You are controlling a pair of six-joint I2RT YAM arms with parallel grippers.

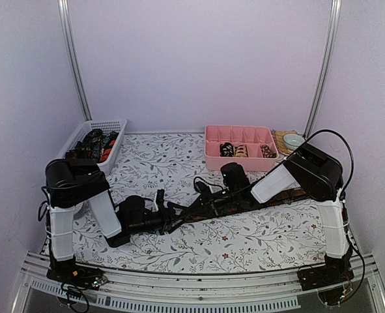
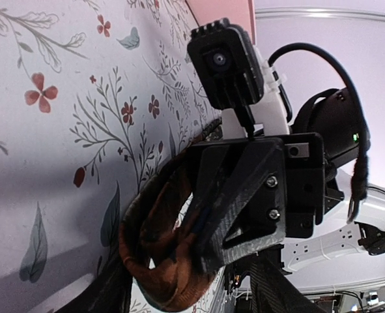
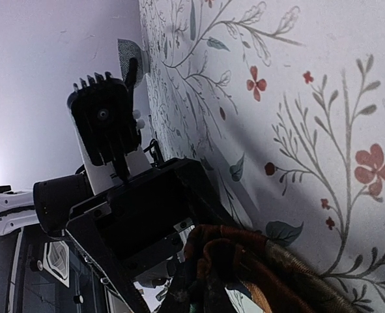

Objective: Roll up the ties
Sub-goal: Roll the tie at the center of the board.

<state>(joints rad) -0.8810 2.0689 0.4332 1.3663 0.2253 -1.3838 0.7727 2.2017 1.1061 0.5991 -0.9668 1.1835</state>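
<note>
Ties (image 1: 244, 150) already rolled sit three in your pink tray (image 1: 240, 128), more wait in the white basket (image 1: 107, 124), and mid-table your right gripper (image 2: 200, 240) pinches the half-rolled brown tie (image 2: 156, 257), left gripper (image 2: 189, 295) spread around it.

Basket (image 1: 117, 124): back left, ties (image 1: 96, 145) in it.
Tray (image 1: 241, 128): back right, rolled ties (image 1: 243, 151) inside.
Tie (image 2: 159, 261): middle of the surface (image 1: 159, 163), between my left hand (image 1: 168, 210) and right hand (image 1: 202, 195).

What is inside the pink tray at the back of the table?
The pink tray holds three rolled ties in its front row: a dark tie, a tan tie and a patterned tie. Its near wall hides their lower parts and the compartment floors.
</note>
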